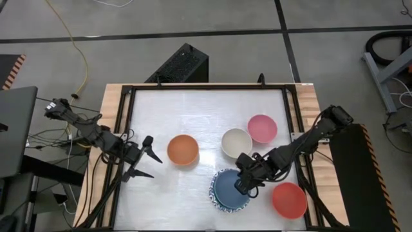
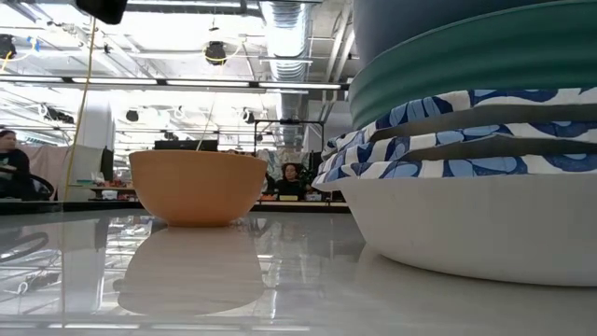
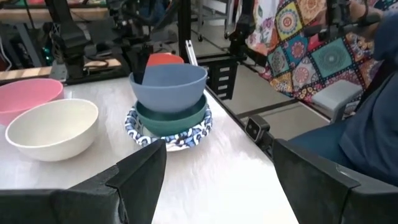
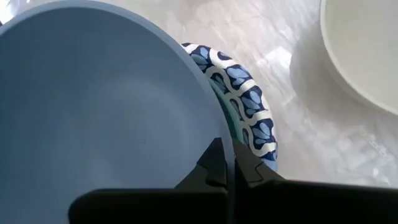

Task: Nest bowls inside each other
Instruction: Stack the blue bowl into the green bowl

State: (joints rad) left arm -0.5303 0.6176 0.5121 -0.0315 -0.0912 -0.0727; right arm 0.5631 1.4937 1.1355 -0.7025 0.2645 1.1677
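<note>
Near the table's front, a blue bowl (image 1: 228, 188) tops a stack on a green bowl (image 3: 171, 119) and white bowls with blue patterned rims (image 2: 448, 140). My right gripper (image 1: 244, 187) is shut on the blue bowl's rim. An orange bowl (image 1: 183, 149) stands alone left of centre, with my left gripper (image 1: 144, 160) open just left of it and touching nothing. Cream (image 1: 236, 142), pink (image 1: 262, 128) and red (image 1: 289, 200) bowls stand apart on their bases at the right. My right gripper pinches the blue bowl's rim (image 4: 225, 149) on the side toward the table's right edge, one finger (image 4: 211, 167) inside the bowl and one outside. The fingers slant down from the right. The bowl's base sits inside the green bowl, its wall standing high above it.
A black frame (image 1: 293, 122) edges the white tabletop. Open surface lies between the orange bowl and the stack and along the far half. Beyond the table's front edge are a patterned cloth (image 3: 305, 50) and a person's dark sleeve (image 3: 373, 124).
</note>
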